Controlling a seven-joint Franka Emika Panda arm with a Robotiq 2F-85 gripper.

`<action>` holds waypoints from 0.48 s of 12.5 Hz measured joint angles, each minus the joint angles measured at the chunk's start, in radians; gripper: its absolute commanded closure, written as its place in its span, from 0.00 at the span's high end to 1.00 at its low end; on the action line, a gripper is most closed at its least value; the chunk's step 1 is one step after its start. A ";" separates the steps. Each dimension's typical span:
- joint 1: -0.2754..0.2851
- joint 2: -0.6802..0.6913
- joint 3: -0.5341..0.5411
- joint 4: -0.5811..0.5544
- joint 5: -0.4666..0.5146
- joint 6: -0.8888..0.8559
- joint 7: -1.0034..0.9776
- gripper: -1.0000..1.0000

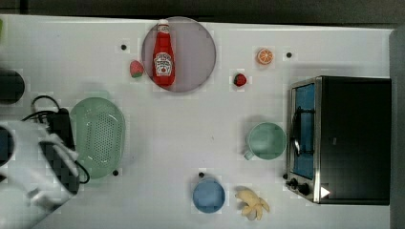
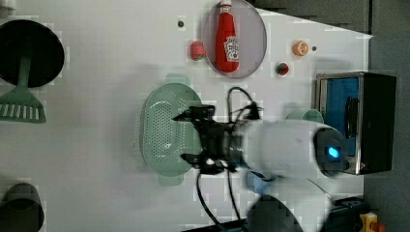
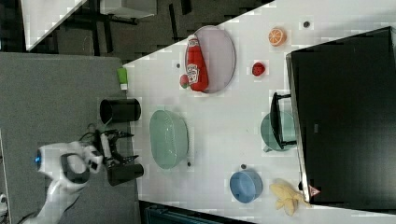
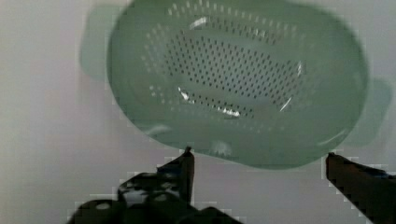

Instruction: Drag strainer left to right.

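The strainer [image 1: 98, 136] is a pale mint-green oval colander with rows of small holes, sitting on the white table at the top view's left. It also shows in the left view as the strainer [image 2: 162, 128], in the right view as the strainer [image 3: 168, 138], and large in the wrist view as the strainer [image 4: 238, 79]. My gripper [image 1: 70, 148] hovers well above its rim on the top view's left, at the side of the arm. The gripper [image 2: 186, 137] is open wide, and its black fingertips [image 4: 188, 154] are well above the near rim with nothing held.
A ketchup bottle [image 1: 163, 55] lies on a grey-purple plate [image 1: 198, 52] at the back. A green mug [image 1: 265, 140], blue cup [image 1: 208, 194], banana [image 1: 253, 202] and toaster oven [image 1: 344, 138] stand at the top view's right. Two small red toy fruits [image 1: 239, 79] and an orange slice [image 1: 265, 56] lie near the plate.
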 measured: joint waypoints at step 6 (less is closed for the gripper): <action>0.053 0.249 -0.140 -0.059 -0.031 0.209 0.033 1.00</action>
